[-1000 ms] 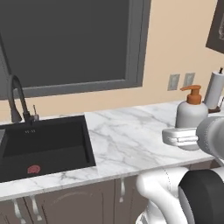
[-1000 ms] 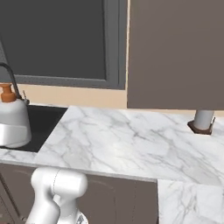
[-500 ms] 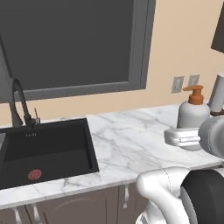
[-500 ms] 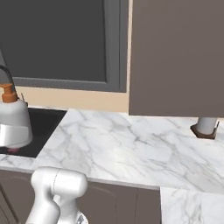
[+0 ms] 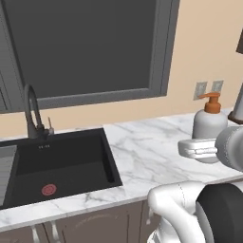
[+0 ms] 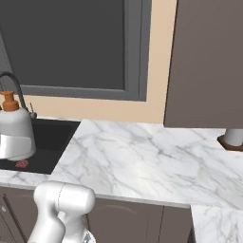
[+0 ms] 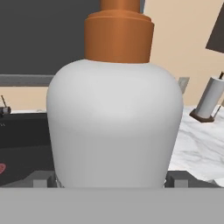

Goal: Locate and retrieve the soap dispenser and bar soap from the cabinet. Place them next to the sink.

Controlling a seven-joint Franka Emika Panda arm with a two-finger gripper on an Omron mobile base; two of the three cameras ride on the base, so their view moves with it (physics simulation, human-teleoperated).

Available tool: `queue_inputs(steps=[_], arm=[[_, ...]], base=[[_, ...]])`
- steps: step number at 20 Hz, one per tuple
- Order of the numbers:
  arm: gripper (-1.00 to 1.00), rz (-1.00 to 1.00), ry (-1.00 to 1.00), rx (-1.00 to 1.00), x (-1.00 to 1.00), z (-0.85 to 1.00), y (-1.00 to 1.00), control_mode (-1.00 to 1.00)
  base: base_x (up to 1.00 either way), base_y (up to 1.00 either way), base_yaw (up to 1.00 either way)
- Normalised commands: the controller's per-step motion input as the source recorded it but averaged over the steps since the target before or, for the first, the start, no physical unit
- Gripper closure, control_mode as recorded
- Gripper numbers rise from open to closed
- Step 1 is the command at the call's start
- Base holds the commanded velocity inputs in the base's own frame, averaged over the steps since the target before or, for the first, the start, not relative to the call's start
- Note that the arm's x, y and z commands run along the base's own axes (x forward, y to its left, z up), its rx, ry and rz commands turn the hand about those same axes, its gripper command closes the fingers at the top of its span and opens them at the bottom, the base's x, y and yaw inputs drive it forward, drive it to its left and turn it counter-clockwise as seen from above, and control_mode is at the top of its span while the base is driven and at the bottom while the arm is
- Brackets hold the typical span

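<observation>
My gripper (image 7: pixel 111 180) is shut on the soap dispenser (image 7: pixel 114 127), a white rounded bottle with an orange pump top. In the left base view the soap dispenser (image 5: pixel 209 124) hangs over the marble counter, well right of the sink (image 5: pixel 109 163), with my gripper (image 5: pixel 207 147) around its lower body. The right base view has the soap dispenser (image 6: pixel 15 131) in front of the sink (image 6: pixel 57 136). The black basin has a red-ringed drain (image 5: pixel 48 190) and a curved faucet (image 5: pixel 31 110). A brown cabinet (image 6: pixel 209 61) hangs at upper right. The bar soap is out of view.
A paper towel roll (image 6: pixel 234 137) stands on the counter under the cabinet, also seen as the roll (image 7: pixel 210 102) in the hand view. Two wall outlets (image 5: pixel 208 88) sit behind the dispenser. A dark window (image 5: pixel 90 47) runs above the sink. Marble counter (image 6: pixel 142 156) stretches between sink and roll.
The whole scene has slid to the right in both base views, so the camera has moved left toward the sink. The dispenser stays in my gripper.
</observation>
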Motion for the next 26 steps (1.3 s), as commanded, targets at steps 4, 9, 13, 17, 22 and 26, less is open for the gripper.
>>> queue_inputs(steps=[4,9,13,17,22,26], arm=[[1.0,0.0,0.0,0.0,0.0,0.0,0.0,1.0],[1.0,0.0,0.0,0.0,0.0,0.0,0.0,1.0],[1.0,0.0,0.0,0.0,0.0,0.0,0.0,1.0],[1.0,0.0,0.0,0.0,0.0,0.0,0.0,1.0],[1.0,0.0,0.0,0.0,0.0,0.0,0.0,1.0],[1.0,0.0,0.0,0.0,0.0,0.0,0.0,1.0]], base=[[0.11,0.38,-0.04],[0.35,0.15,-0.02],[0.38,0.01,0.0],[0.17,0.09,0.0],[0.0,0.0,0.0],[0.0,0.0,0.0]])
